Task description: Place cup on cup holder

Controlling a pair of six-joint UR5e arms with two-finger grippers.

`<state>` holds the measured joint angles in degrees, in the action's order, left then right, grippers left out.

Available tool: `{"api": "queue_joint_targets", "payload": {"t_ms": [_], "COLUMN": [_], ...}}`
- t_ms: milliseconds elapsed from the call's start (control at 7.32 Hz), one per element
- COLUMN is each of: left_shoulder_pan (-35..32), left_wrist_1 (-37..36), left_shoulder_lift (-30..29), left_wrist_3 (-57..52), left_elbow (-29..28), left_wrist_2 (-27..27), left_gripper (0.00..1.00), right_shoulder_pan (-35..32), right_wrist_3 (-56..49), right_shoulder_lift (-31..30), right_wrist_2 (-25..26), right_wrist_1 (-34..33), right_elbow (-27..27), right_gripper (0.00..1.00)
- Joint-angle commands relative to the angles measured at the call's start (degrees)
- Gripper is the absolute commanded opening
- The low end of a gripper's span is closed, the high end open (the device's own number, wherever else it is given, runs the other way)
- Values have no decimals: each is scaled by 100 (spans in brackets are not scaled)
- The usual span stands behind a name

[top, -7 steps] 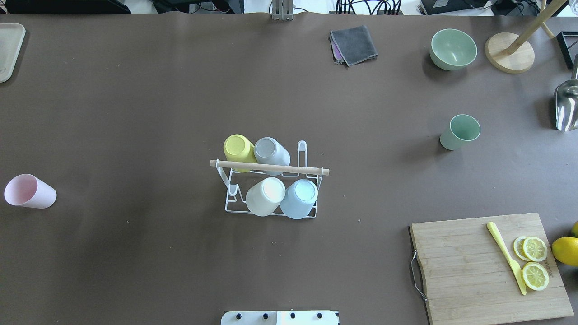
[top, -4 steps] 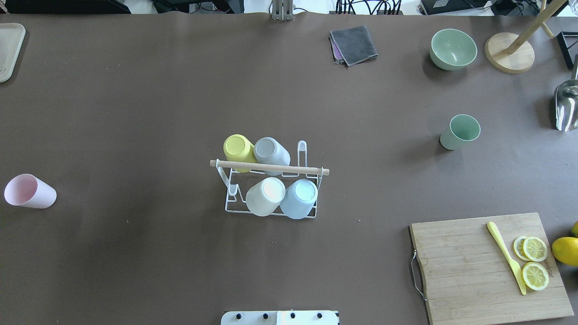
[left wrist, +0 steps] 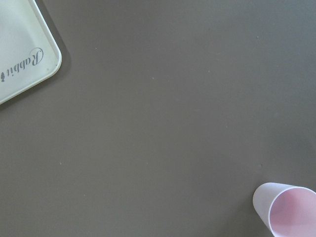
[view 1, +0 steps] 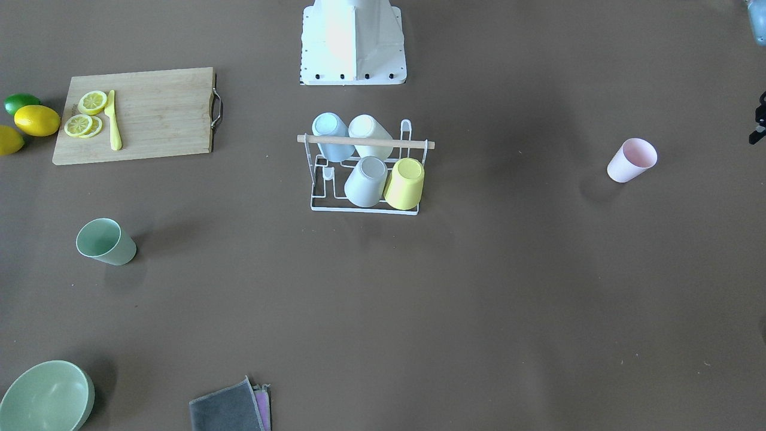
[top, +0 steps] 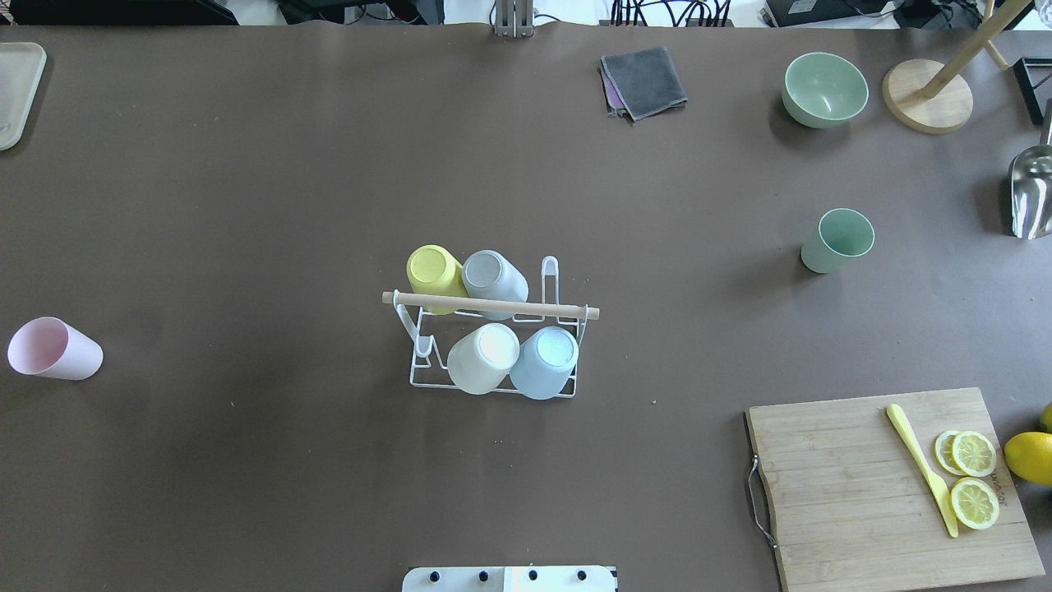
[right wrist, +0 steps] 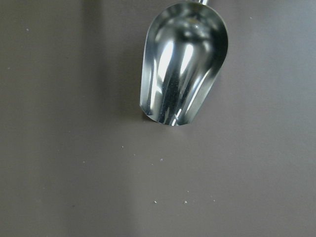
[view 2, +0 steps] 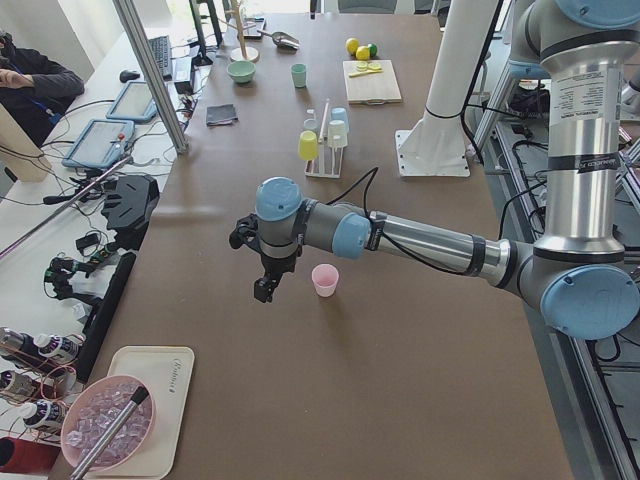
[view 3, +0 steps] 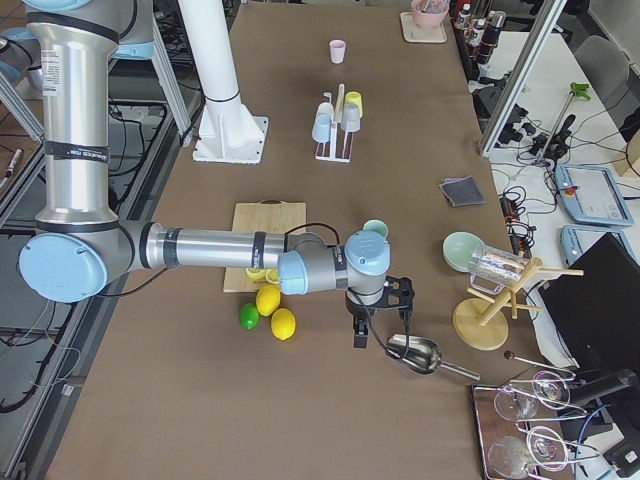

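The white wire cup holder with a wooden rod handle stands mid-table and holds several upside-down cups; it also shows in the front view. A pink cup stands at the far left, also in the left wrist view. A green cup stands at the right. My left gripper hangs beside the pink cup. My right gripper hangs beside a metal scoop, past the green cup. I cannot tell whether either gripper is open or shut.
A cutting board with lemon slices and a yellow knife lies front right. A green bowl, grey cloth, wooden stand base and the scoop are at the back right. A tray is back left.
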<state>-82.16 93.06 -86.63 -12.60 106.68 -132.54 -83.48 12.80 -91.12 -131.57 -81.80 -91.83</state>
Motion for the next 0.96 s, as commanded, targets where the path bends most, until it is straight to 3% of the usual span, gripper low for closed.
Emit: {"api": "queue_joint_targets", "payload": {"t_ms": [0, 546, 820], "left_shoulder_pan": [375, 1112, 1378], "left_wrist_1": [-444, -2507, -3798], "left_shoulder_lift": [-107, -1204, -1871], "left_wrist_3": [-6, -32, -592], "left_elbow": [290, 380, 345], "left_wrist_2": [254, 1307, 1964], "left_gripper": [98, 98, 98], "right_shoulder_pan": [313, 1114, 1368], "right_wrist_3": [55, 82, 82], "right_shoulder_lift": [444, 1078, 1376], "right_wrist_2": [-201, -229, -220], "right_wrist_1": [-283, -292, -405], "right_elbow": [-11, 68, 86], "right_gripper": [99, 98, 98]}}
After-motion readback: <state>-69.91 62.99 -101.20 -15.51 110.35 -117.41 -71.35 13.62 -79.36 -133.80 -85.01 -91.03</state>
